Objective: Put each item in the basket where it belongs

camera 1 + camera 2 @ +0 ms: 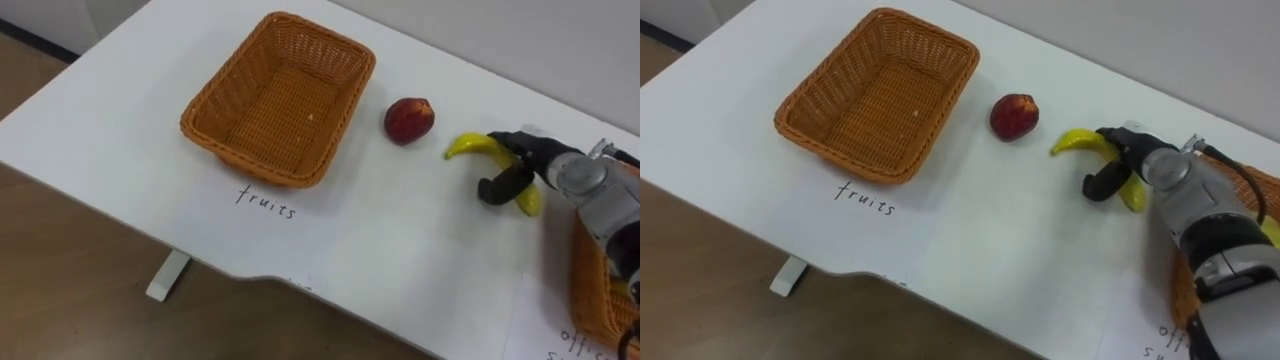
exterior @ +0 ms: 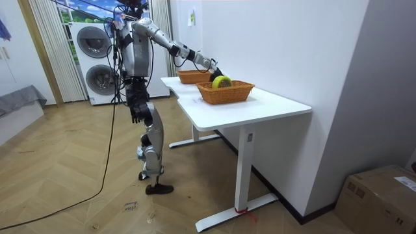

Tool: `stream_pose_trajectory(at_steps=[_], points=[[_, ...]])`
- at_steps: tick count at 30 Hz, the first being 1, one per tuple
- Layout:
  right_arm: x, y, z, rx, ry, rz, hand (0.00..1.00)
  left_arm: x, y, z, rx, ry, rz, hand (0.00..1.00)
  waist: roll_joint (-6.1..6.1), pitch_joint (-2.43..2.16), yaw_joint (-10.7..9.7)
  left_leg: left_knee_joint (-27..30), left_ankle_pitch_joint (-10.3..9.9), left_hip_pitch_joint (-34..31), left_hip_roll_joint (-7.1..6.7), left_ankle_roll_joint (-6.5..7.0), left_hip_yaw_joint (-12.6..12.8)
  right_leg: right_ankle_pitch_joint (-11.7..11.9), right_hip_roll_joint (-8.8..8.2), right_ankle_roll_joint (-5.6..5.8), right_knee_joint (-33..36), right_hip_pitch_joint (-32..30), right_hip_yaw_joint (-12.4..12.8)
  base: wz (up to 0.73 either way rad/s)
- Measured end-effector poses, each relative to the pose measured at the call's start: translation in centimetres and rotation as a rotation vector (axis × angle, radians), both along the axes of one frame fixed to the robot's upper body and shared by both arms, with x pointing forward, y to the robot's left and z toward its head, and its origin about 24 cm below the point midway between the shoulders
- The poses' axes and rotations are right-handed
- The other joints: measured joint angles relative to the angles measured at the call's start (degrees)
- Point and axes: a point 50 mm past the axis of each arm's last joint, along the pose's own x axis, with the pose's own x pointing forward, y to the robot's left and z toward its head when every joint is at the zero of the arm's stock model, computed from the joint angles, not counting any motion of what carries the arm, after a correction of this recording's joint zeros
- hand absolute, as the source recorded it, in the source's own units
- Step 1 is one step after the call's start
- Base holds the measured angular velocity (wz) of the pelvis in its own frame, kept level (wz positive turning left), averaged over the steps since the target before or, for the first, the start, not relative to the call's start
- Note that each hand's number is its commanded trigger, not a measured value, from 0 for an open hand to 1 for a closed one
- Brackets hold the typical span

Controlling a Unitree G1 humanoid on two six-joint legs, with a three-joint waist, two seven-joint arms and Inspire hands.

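A yellow banana [image 1: 478, 147] lies on the white table [image 1: 120, 120], to the right of a red peach [image 1: 409, 120]. My right hand [image 1: 523, 160] reaches in from the right; its open fingers straddle the banana's middle. The banana's tip [image 1: 1068, 143] sticks out to the left of the hand. The wicker fruit basket [image 1: 210, 125] stands empty at the left, with "fruits" handwritten [image 1: 266, 200] in front of it. The office supplies basket [image 1: 592, 300] shows at the right edge. My left hand [image 2: 136, 114] hangs by my hip in the room view.
In the room view I stand at the table's long side, right arm stretched over it. A yellow-green object [image 2: 221, 82] sits in the nearer basket [image 2: 227, 96]. The table's front edge [image 1: 230, 265] runs close below the baskets, with wooden floor beyond.
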Motion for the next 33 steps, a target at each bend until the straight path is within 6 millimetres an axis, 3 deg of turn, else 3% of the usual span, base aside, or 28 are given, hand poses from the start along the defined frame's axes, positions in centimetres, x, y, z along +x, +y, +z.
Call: stream_pose_trajectory(at_steps=[1, 2, 10, 14, 16, 33], points=[[0.0, 0.0, 0.0, -0.003, 0.001, 0.001, 0.84, 0.0, 0.0, 0.0, 0.0, -0.001, 0.0, 0.0, 0.0, 0.0, 0.0, 0.0, 0.0, 0.0, 0.0, -0.01, 0.0, 0.0, 0.0, -0.01, 0.0, 0.0, 0.0, 0.0], [0.0, 0.0, 0.0, -0.008, 0.001, 0.005, 1.0, 0.2, 0.0, 0.0, 0.001, -0.004, -0.001, 0.0, -0.03, 0.02, 0.1, 0.0, 0.0, -0.1, 0.03, -0.02, 0.0, 0.0, 0.0, -0.05, 0.0, -0.1, 0.0, 0.0], [0.7, -0.2, 1.5, -0.148, -0.06, 0.029, 1.0, 0.6, 0.4, 0.3, 0.014, -0.016, -0.016, 0.0, -0.42, 0.17, 1.0, -0.1, 0.1, -0.4, 0.01, -0.02, 0.1, 0.1, 0.04, -0.12, 0.0, -0.4, -0.1, 0.0], [0.7, 0.1, 1.5, -0.187, -0.059, 0.059, 1.0, 1.0, 1.0, 0.7, 0.031, -0.021, -0.067, 0.0, -1.41, 0.59, 1.2, -0.4, 0.2, -0.5, 0.05, -0.07, 0.0, 0.1, 0.17, -0.12, -0.4, -0.3, -1.1, 0.04], [0.7, 0.3, 1.4, -0.196, -0.051, 0.071, 1.0, 1.0, 0.9, 0.7, 0.032, -0.018, -0.083, 0.0, -1.68, 0.52, 1.3, -0.3, 0.2, -0.9, -0.02, -0.05, 0.0, 0.1, 0.2, -0.12, -0.9, -0.3, -1.3, 0.04], [1.0, 1.4, 1.8, -0.238, -0.037, 0.14, 1.0, 1.0, 0.9, 0.6, 0.036, -0.023, -0.088, 0.0, -1.81, 0.75, 1.2, -0.5, 0.1, -1.0, -0.01, 0.01, -0.2, 0.1, 0.13, -0.11, -0.9, -0.7, -1.3, -0.01]])
